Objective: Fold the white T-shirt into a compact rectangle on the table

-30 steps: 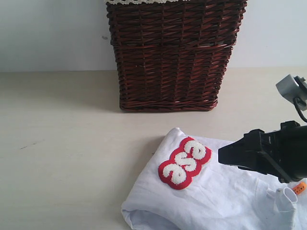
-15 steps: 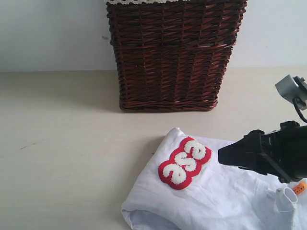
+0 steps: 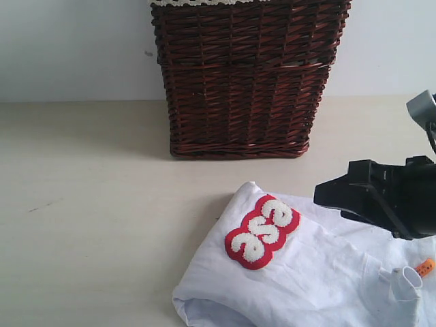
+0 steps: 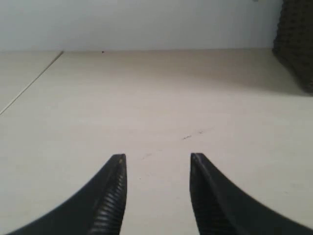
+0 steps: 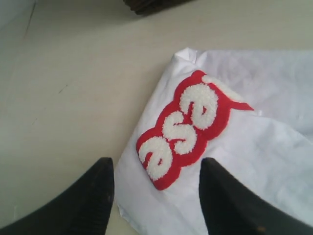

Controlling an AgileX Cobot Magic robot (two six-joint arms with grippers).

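There is one white T-shirt [image 3: 320,272]. Three fuzzy white letters [image 3: 263,229] show on it. There is one small orange tag [image 3: 426,266]. There is one brown wicker basket [image 3: 245,82]. There is one desk [image 3: 88,204]. There are two black tools, the left tool [image 4: 157,161] and the right tool [image 5: 156,164]. Each tool has two fingers [image 4: 111,196].
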